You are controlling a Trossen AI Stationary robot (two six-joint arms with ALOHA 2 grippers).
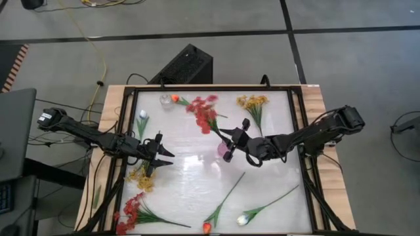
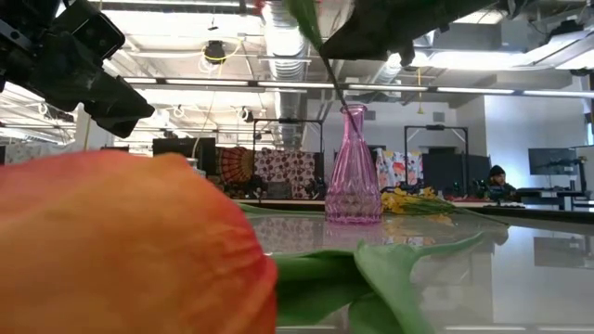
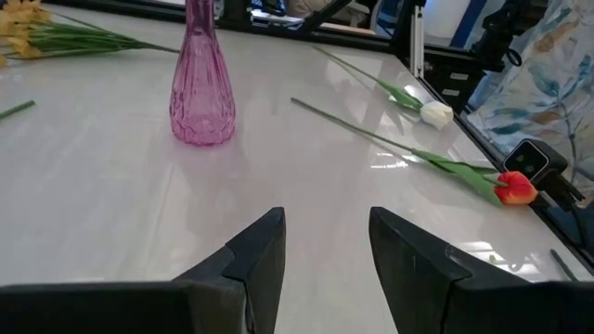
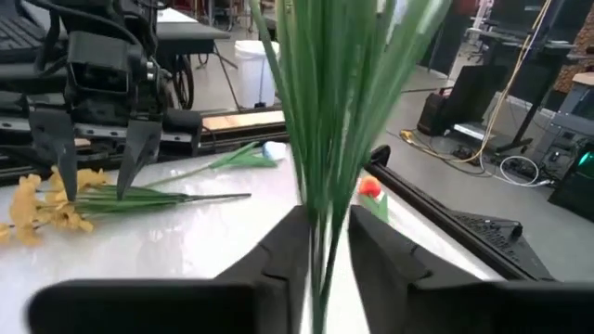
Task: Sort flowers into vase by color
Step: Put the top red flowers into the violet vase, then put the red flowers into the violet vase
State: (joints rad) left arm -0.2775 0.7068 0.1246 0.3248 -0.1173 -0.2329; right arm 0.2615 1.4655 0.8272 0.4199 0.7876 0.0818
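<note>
My right gripper (image 1: 228, 139) hangs above the pink glass vase (image 2: 353, 167) near the table's middle and is opening around a red clustered spray (image 1: 203, 110). The spray's stalk slants down into the vase's neck (image 2: 345, 108). My left gripper (image 1: 161, 157) is open and hovers over the left part of the table, beside a yellow spray (image 1: 141, 177) lying flat. The left wrist view shows the vase (image 3: 201, 83) ahead of the open fingers. An orange tulip (image 2: 121, 241) lies close to the low camera. My right gripper has the red spray's bundle of thin green stalks (image 4: 320, 199) loose between its two fingers, which lie across the stalks. The spray is lifted off the table and tilted, its red head toward the far edge. One stalk's lower end (image 2: 336, 88) reaches into the vase's neck.
Lying on the table are a red spray (image 1: 131, 210), an orange tulip (image 1: 207, 226) and a white tulip (image 1: 244, 219) near the near edge. A white tulip (image 1: 142, 118), an orange tulip (image 1: 176, 98), a clear glass (image 1: 166, 100) and a yellow spray (image 1: 252, 105) lie toward the far edge.
</note>
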